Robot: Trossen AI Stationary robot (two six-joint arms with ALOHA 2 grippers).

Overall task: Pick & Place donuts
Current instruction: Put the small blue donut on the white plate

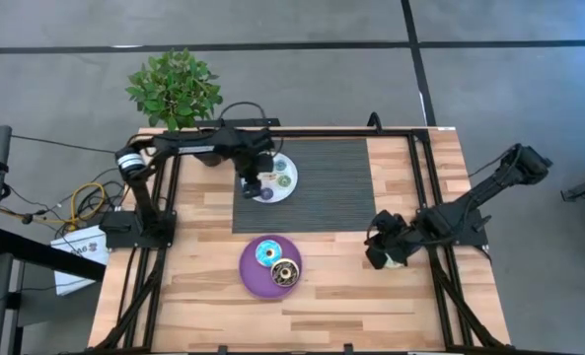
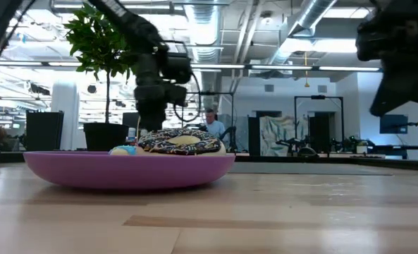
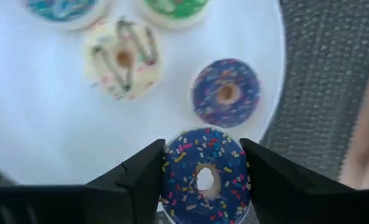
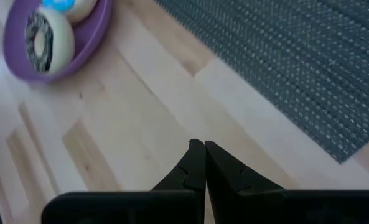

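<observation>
Left gripper point(image 3: 204, 180) over the white plate point(image 1: 289, 187) on the grey mat point(image 1: 331, 187), fingers part-open and closed on a blue sprinkled mini donut point(image 3: 204, 177) by its outer edges; purple mini point(image 3: 225, 92), cream mini point(image 3: 123, 57) and two more left lying on that plate. Best lowered straight down, squeeze kept even, then let go on the white plate beside the other donuts. Right gripper point(image 4: 198, 163) parked shut and empty over the wood near a pale donut at the table's right side.
</observation>
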